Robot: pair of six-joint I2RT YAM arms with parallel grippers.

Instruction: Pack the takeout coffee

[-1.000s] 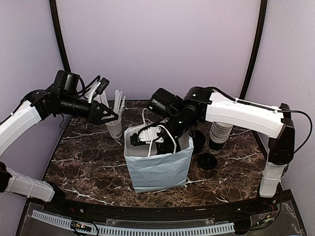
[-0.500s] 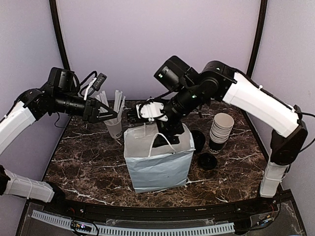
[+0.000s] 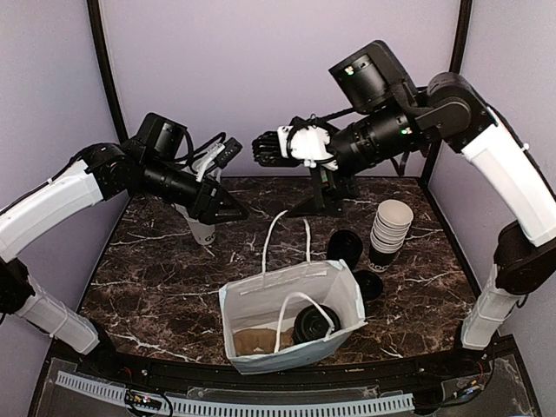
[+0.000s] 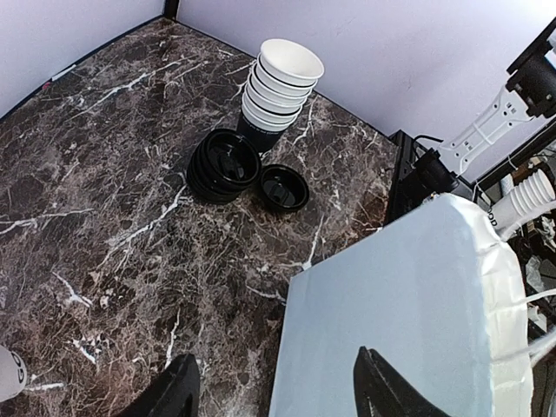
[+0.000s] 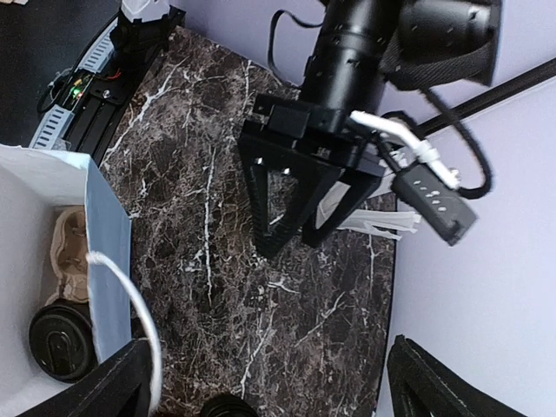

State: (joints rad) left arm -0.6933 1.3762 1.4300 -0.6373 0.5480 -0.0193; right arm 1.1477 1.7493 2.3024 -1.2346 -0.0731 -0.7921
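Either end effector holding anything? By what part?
Nothing held. Left end effector and right end effector both open, empty; the coffee cup sits in the bag.

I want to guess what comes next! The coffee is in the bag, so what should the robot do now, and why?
Probably pull the right arm back and move the left gripper toward the bag's handles. The coffee sits inside the bag, and the left gripper and right gripper are open, empty and well above the table.

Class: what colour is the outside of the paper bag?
Pale blue; the handled paper bag shows best in the left wrist view.
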